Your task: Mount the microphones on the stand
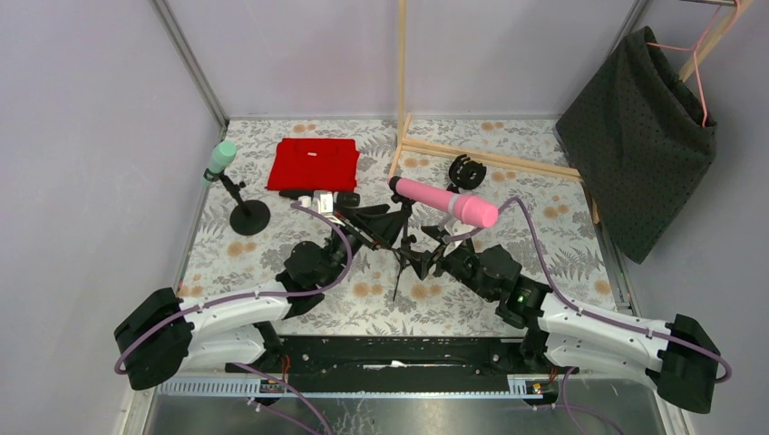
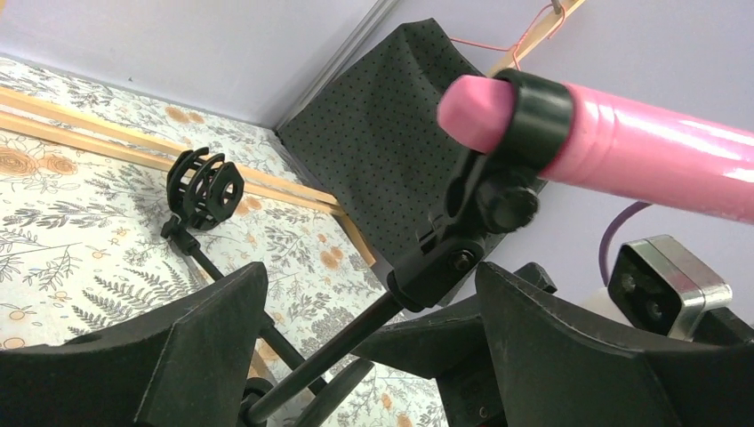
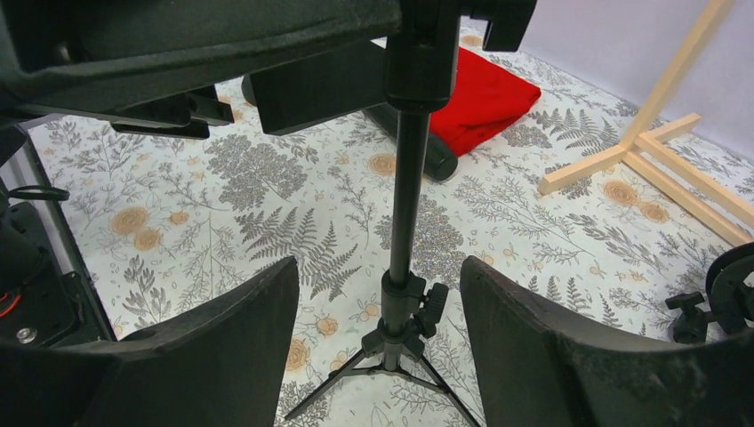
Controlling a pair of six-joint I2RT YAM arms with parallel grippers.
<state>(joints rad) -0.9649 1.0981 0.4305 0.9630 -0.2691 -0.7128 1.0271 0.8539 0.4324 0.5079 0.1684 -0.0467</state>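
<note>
Your pink mic [image 1: 444,201] sits clipped atop the tripod [image 3: 405,205]; left hand [image 2: 364,329] and right hand [image 3: 378,285] both gape around its pole, gripping nothing; an empty clip stand [image 1: 465,172] waits just behind; the green mic [image 1: 219,158] is mounted far left, beside a red cloth [image 1: 313,163].

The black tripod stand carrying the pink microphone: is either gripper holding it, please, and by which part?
Nothing is held. The left gripper and right gripper are both open, fingers either side of the black tripod stand's pole.

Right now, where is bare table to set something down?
Bare table: right of the pink microphone, between the wooden frame and the right arm; left front, near the round-base stand. Crowded centre: left gripper and right gripper straddle the tripod stand.
</note>
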